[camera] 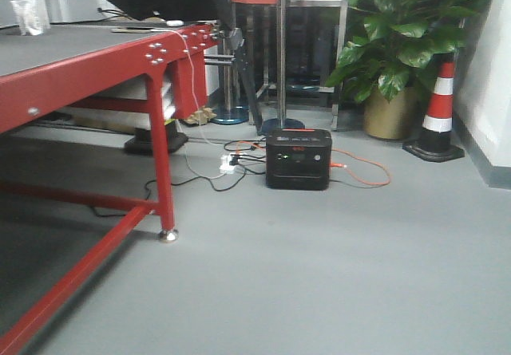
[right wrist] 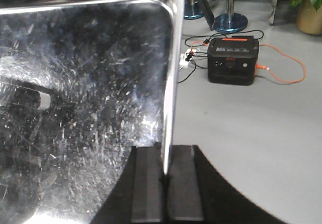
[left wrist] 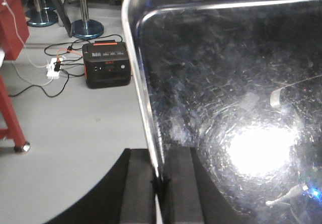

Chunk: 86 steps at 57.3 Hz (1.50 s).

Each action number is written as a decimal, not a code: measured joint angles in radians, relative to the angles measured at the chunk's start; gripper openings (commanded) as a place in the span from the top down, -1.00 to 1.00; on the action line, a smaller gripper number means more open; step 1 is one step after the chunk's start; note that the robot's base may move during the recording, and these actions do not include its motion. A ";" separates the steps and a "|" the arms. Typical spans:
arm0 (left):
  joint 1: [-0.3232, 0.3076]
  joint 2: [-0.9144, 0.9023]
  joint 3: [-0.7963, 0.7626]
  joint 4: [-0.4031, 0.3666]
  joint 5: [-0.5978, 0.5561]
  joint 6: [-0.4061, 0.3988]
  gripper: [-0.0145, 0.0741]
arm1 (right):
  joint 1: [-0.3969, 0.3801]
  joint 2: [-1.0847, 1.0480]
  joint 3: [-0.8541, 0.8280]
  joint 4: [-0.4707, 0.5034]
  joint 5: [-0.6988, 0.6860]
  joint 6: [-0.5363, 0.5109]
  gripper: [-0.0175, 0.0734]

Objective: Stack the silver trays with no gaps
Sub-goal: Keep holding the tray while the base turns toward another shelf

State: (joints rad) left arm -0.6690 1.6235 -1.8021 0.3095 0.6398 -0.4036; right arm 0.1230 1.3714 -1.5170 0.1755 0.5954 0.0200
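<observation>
One silver tray (left wrist: 226, 73) fills the left wrist view, held above the grey floor with its scratched inside showing. My left gripper (left wrist: 160, 183) is shut on its left rim, one finger on each side of the wall. The same silver tray (right wrist: 80, 93) fills the right wrist view. My right gripper (right wrist: 166, 176) is shut on its right rim. No other silver tray shows in any view. Neither gripper nor the tray shows in the front view.
A red steel table (camera: 96, 68) stands at the left, its leg (camera: 164, 171) on the floor. A black power station (camera: 298, 158) with cables and an orange cord sits ahead. A potted plant (camera: 399, 52), a traffic cone (camera: 437, 112) and stanchion posts (camera: 281, 60) stand behind.
</observation>
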 measured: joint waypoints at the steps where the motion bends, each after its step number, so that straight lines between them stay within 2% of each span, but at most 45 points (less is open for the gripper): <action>1: 0.000 0.000 0.000 0.000 0.000 0.000 0.69 | 0.000 0.000 0.000 0.000 0.000 0.000 0.79; 86: 0.000 0.000 0.000 0.002 -0.002 0.000 0.69 | 0.000 0.000 0.000 0.000 0.000 0.000 0.79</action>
State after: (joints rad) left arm -0.6690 1.6235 -1.8021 0.3110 0.6380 -0.4036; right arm 0.1230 1.3714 -1.5170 0.1755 0.5954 0.0200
